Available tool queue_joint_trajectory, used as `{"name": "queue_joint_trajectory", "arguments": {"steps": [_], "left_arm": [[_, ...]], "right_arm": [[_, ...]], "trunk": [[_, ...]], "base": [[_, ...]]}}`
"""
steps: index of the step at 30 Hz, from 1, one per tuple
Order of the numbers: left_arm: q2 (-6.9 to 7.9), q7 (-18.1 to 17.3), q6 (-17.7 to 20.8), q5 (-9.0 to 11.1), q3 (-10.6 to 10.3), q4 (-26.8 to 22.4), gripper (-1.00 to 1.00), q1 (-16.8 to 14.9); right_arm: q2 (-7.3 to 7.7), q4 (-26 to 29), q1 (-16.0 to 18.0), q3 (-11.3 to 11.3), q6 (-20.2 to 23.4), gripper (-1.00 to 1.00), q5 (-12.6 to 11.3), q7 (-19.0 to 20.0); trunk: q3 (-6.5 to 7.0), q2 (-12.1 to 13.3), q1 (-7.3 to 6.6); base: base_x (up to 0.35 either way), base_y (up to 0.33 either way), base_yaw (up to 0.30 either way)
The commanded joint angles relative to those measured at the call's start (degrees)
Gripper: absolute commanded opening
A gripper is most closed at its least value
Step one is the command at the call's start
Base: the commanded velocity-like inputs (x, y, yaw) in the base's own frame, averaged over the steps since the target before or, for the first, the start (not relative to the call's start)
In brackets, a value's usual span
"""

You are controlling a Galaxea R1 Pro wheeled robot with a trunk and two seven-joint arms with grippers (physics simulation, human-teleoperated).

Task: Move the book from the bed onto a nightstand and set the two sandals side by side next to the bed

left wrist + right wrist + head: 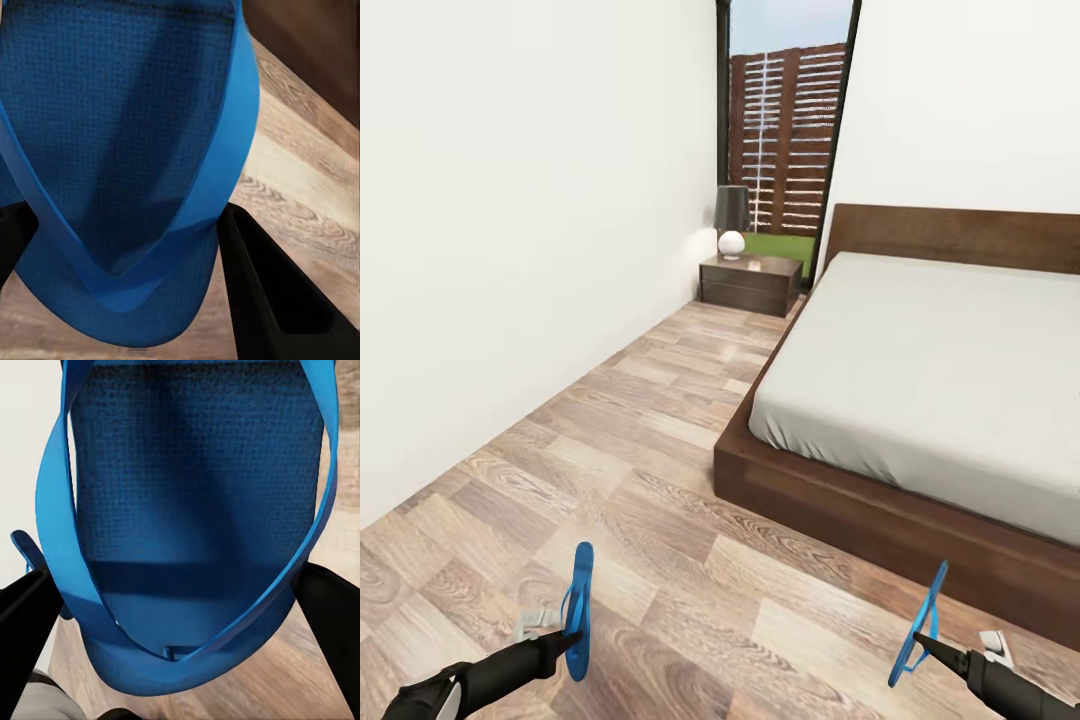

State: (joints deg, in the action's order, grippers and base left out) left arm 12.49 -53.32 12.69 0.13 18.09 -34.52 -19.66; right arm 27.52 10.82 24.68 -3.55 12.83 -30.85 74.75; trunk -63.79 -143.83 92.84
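Sandals first: I've got one blue flip-flop in each gripper, both lifted off the floor and standing on edge. My left gripper (pixel 567 636) is closed on the left sandal (pixel 578 610), with its black fingers (pixel 270 300) pressed either side of the sole near the strap. In the left wrist view the left sandal (pixel 112 150) takes up most of the picture, strap V and all, with wood planks behind it. Same story on the other side — my right gripper (pixel 928 642) is clamped on the right sandal (pixel 920 625), which leans a bit at the top. Up close, the right sandal (pixel 195 525) sits between the two dark fingers (pixel 330 622), its thin strap looping around the textured footbed.

Moving out from there: both sandals hang above the light wood-plank floor (pixel 660 420), well apart from each other, one at each side of my view. The right one is near the dark wooden frame at the foot corner of the bed (pixel 920 370), the left one further out over open floor.

Past that — the pale mattress runs up to the brown headboard, and beside it in the far corner sits the nightstand (pixel 750 282) with a small lamp (pixel 732 220) on top, right by the tall window (pixel 785 130). White wall (pixel 510 250) runs along my left.
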Motion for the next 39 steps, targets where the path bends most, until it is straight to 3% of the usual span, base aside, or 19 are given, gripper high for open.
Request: {"name": "queue_joint_trajectory", "arguments": {"steps": [1,39], "left_arm": [[-0.04,-0.4,0.5,-0.1,0.2,0.0,-1.0,0.0],[-0.53,-0.4,0.4,-0.1,0.2,0.1,-1.0,0.0]], "right_arm": [[-0.01,0.0,0.0,-0.3,0.6,-1.0,0.2,0.2],[-0.01,0.0,0.0,-0.3,0.6,-1.0,0.2,0.2]], "trunk": [[0.18,0.0,-0.03],[8.6,0.5,-1.01]], "base": [[0.0,0.0,0.0],[0.0,0.0,0.0]]}}
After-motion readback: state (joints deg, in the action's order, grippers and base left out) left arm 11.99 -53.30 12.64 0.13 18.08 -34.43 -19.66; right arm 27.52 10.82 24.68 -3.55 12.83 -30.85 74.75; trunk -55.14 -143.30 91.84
